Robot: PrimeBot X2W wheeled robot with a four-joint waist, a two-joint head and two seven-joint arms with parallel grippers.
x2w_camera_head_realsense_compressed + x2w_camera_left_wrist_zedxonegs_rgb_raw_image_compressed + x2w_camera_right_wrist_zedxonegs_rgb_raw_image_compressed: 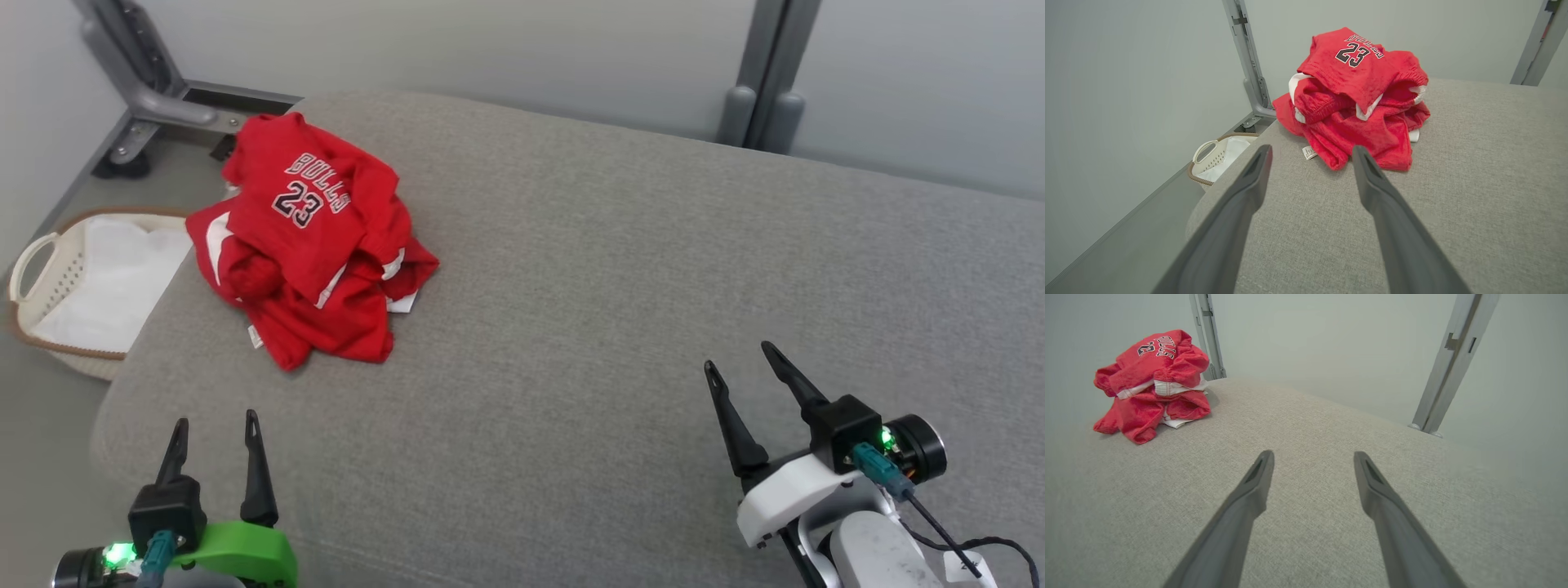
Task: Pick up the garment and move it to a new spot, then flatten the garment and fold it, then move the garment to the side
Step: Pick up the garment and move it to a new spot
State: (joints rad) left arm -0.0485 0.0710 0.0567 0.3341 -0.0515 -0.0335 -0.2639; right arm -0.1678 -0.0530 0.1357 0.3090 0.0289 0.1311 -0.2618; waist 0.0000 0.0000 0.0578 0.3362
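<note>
the left gripper hangs over the near left corner of the grey cushion, its two dark fingers spread moderately wide with nothing between them and nothing touching them. in the left wrist view the left gripper points at the garment, and the fingertips stop just short of its near edge. the right gripper sits over the near right part of the cushion, parted about as wide, gripping nothing and touching nothing; in the right wrist view the right gripper has bare cushion fabric between and under the fingers.

the red bulls garment lies in a crumpled heap on the far left part of the cushion, near its left edge, well apart from the right gripper. the print "bulls 23" faces up on the top fold, white trim shows between the folds, and a small white label sticks out at the near left side. the left wrist view shows the heap stacked in several layers; the right wrist view shows it far off to the left. whether the heap is one piece or more, i cannot tell.

counted: two grippers, four fingers, one red heap, one cushion. on the floor to the left of the cushion stands one cream laundry basket with one white cloth in it. two grey metal posts rise behind the cushion, one at the left and one at the right.
</note>
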